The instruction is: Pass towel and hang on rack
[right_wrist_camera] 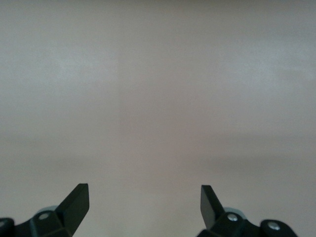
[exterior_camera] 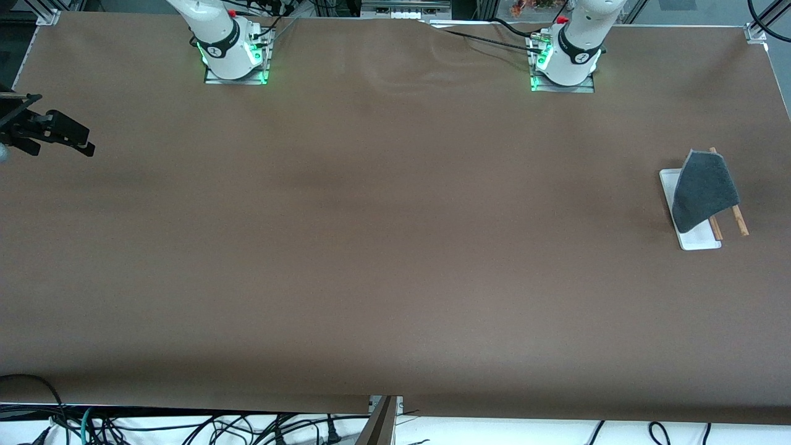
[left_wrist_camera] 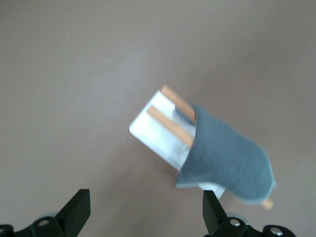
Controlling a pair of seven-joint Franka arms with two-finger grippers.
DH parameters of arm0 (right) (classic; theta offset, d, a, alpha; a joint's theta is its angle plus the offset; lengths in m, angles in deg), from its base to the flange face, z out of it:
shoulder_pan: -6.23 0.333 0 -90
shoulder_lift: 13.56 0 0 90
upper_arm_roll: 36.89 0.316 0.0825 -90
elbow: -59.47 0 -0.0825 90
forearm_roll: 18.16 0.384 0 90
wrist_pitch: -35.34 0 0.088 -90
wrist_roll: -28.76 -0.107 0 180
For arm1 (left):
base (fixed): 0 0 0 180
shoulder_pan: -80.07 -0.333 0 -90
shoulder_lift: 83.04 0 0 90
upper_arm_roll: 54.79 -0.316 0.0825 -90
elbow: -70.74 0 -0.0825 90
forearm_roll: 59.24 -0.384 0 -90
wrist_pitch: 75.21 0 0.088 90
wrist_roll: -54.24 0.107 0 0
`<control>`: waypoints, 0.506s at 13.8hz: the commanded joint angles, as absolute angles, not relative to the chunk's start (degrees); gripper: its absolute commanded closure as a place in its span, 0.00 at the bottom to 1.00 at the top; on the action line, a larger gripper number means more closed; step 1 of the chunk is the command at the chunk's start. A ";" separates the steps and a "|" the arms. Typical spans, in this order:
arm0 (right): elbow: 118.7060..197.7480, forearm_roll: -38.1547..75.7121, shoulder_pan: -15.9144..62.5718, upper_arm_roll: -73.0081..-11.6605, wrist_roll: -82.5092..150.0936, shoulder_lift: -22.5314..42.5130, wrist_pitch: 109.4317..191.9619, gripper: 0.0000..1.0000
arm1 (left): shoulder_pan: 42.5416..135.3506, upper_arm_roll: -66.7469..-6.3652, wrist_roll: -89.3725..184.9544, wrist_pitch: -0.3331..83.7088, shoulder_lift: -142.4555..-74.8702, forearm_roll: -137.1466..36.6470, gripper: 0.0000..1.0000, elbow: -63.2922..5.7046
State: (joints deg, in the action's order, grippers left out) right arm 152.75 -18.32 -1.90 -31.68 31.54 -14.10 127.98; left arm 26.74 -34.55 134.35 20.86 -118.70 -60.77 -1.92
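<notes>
One towel point(exterior_camera: 704, 188) grey face out, draped over rack point(exterior_camera: 698, 238) rods

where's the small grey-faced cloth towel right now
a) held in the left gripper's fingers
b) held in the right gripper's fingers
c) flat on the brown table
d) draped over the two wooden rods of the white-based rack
d: the small cloth towel, dark grey face out, hangs over the two brown wooden rods of the white-based rack, and the left gripper above it has open, empty fingers.
</notes>
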 commanded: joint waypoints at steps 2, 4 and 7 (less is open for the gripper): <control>151.49 -17.36 -1.94 -31.44 32.45 -13.91 125.87 0.00 | 32.94 -33.96 120.74 16.47 -116.27 -62.14 0.00 -0.27; 151.49 -17.45 -1.86 -31.35 32.45 -14.00 125.87 0.00 | 37.95 -34.14 113.08 13.57 -114.17 -62.93 0.00 -0.53; 151.40 -17.45 -1.86 -30.91 32.36 -14.09 125.87 0.00 | 43.23 -33.96 103.40 9.62 -111.53 -65.39 0.00 -0.62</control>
